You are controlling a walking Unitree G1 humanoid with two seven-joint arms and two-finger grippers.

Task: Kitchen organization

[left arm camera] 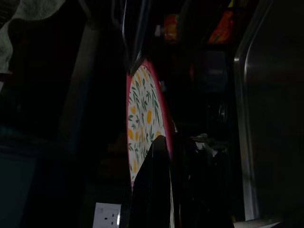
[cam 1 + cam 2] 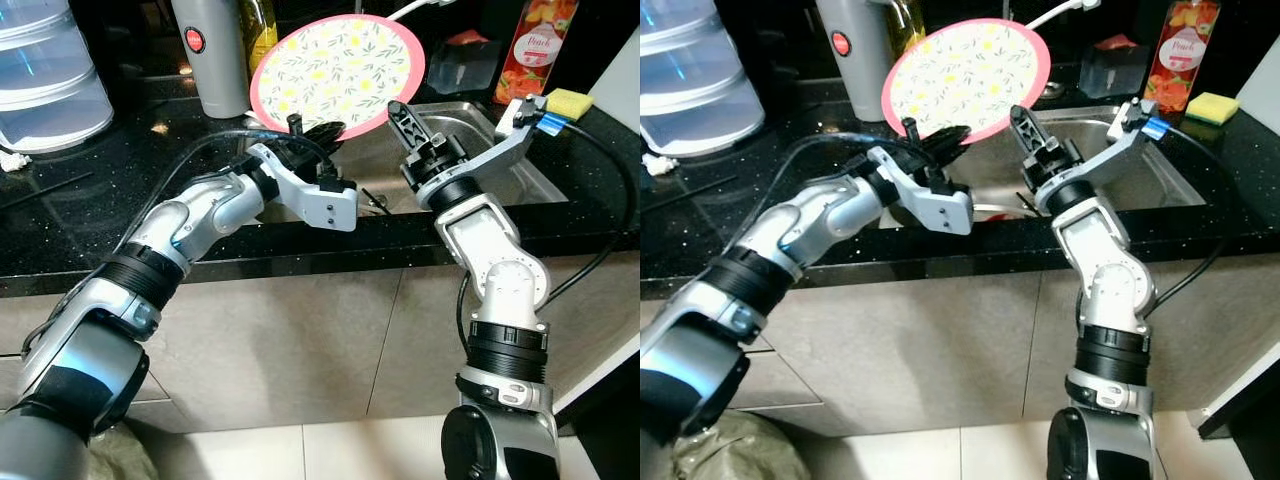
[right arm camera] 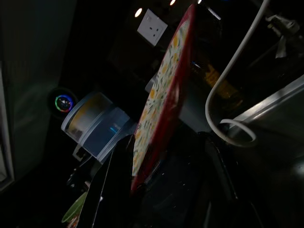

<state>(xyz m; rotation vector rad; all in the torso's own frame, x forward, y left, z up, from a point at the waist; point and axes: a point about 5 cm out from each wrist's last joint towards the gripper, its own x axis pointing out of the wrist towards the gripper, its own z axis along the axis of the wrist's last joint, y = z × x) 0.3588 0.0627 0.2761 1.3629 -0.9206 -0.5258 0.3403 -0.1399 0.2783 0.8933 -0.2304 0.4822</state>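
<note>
A round plate [image 2: 340, 70] with a pink rim and a yellow-flower pattern stands tilted on edge above the steel sink [image 2: 520, 175]. My left gripper [image 2: 312, 132] is shut on its lower left rim, and in the left wrist view the plate [image 1: 142, 123] rises just past one black finger [image 1: 152, 190]. My right gripper [image 2: 400, 112] is at the plate's lower right edge, open, its two fingers standing wide on either side of the rim [image 3: 164, 95].
A grey flask [image 2: 210, 50] and clear stacked containers [image 2: 45, 70] stand on the black counter [image 2: 100, 190] at the left. A juice carton [image 2: 537, 40] and a yellow sponge [image 2: 568, 101] sit right of the sink. A white hose [image 3: 223, 95] curves behind the plate.
</note>
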